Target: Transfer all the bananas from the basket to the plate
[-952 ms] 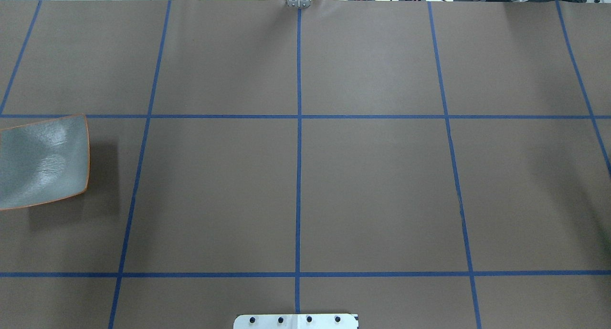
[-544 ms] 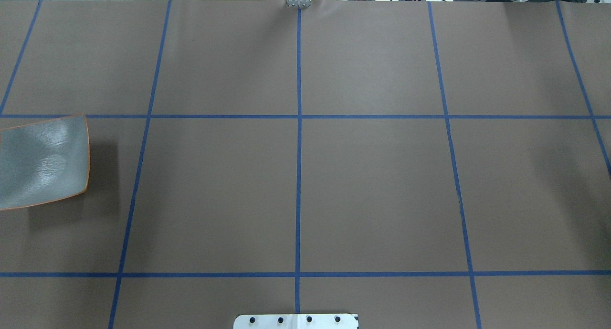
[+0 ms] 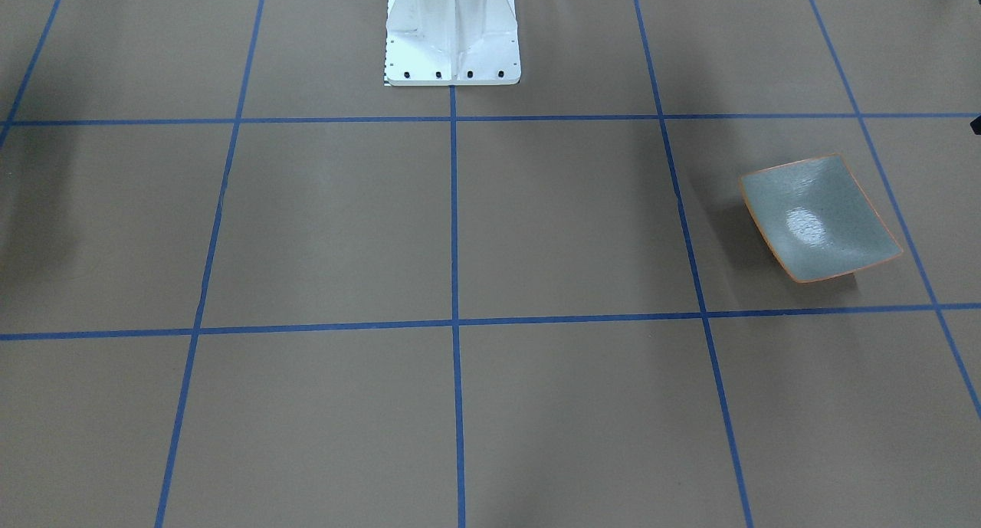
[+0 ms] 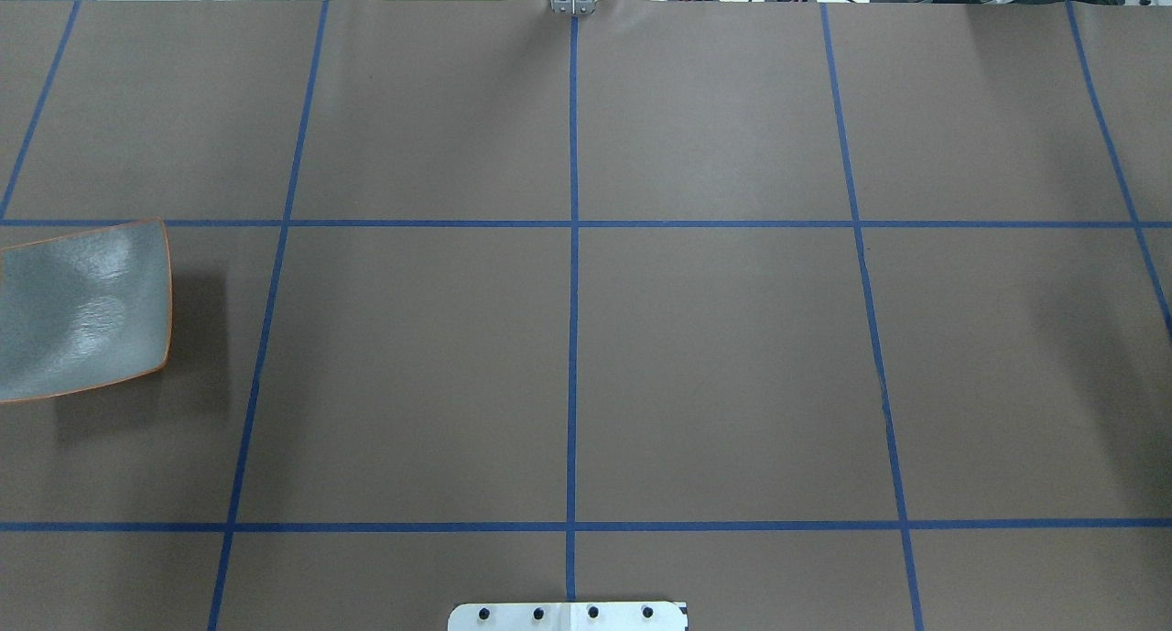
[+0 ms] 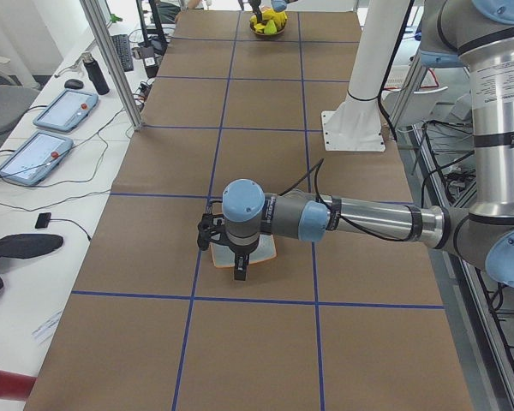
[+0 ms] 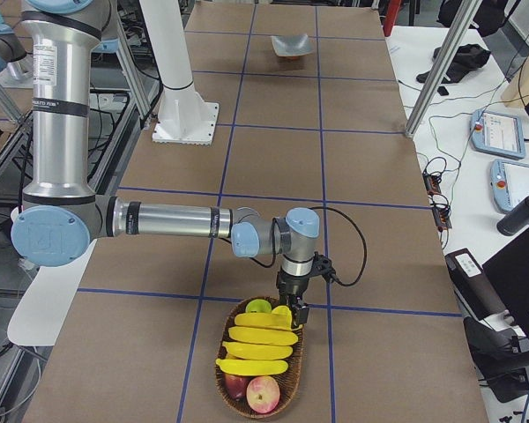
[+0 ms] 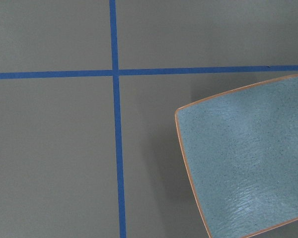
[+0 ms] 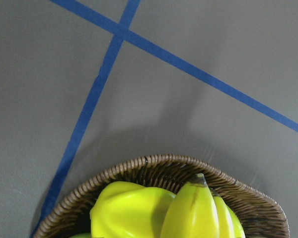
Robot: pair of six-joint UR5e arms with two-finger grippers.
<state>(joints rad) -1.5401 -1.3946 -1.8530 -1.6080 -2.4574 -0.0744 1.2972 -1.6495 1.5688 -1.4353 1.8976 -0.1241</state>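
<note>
Brown paper, matt and faintly creased, covers the table [image 4: 714,356] and is ruled into squares by blue tape [image 4: 573,338]. At the robot's left end lies the plate [image 4: 82,310], a square glazed dish, grey-green with a thin orange rim and upturned corners, bare of fruit. The left gripper [image 5: 241,272] hangs above it; whether its fingers are parted or closed cannot be told. At the opposite end, outside the overhead view, stands the basket [image 8: 164,166], an oval of dark woven wicker. The bananas [image 6: 260,337] lie side by side across it, with a green apple [image 6: 259,307] and red apples [image 6: 263,394] at either end. The right gripper [image 6: 297,310] hovers over the basket's far end, its fingers open and just starting to close. Each banana is probably light, fairly stiff, smooth-skinned and easily bruised. A gentle grasp across the mid-body, jaws spanning the narrow width, should hold best, since the curve invites rolling.
</note>
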